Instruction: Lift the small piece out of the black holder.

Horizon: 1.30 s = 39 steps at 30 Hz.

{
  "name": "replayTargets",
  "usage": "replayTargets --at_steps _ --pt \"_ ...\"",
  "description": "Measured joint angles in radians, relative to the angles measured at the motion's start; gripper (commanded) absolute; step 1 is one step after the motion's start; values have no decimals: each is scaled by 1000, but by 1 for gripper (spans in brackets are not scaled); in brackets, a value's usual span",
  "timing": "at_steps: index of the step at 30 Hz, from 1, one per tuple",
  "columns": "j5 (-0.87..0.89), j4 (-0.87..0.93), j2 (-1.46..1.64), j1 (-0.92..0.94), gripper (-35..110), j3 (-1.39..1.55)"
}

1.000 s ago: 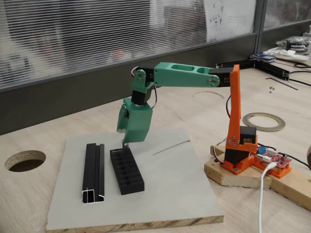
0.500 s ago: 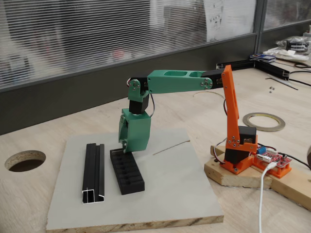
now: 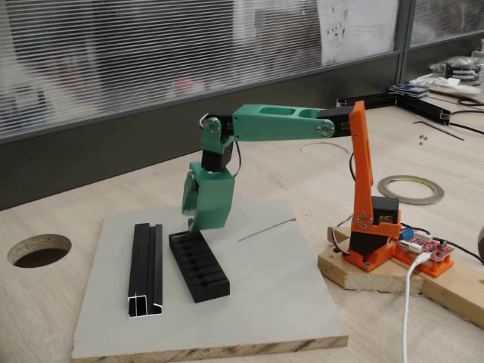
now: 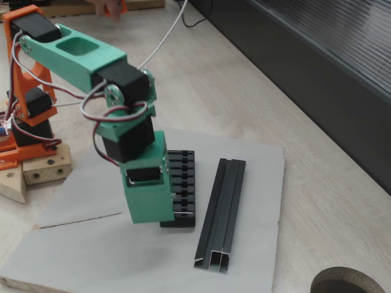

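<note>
Gripper (image 3: 195, 225) risen slightly off far end of black holder (image 3: 199, 265) since half second ago; holder skewed on grey board (image 3: 265, 302). Finger state: cannot tell. Small piece not made out; probably extraction underway.

— Is it bright or dark here?

— Bright. Soft, even light falls in both fixed views, like daylight.

— Any shadows?

— Only faint ones. The grey board (image 3: 257, 295) has a pale shadow beside the black rail (image 3: 146, 267), and the green arm (image 4: 131, 159) casts a weak one.

— Is anything blurry?

— The blinds (image 3: 151, 53) at the back look soft and washed out. The other fixed view is a little grainy, with no strong glare.
</note>
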Motion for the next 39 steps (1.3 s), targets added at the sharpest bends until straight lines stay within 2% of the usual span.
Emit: replayTargets --at_steps 35,39 --pt "-2 2 14 -6 41 6" --pt "-60 2 14 -5 41 6"
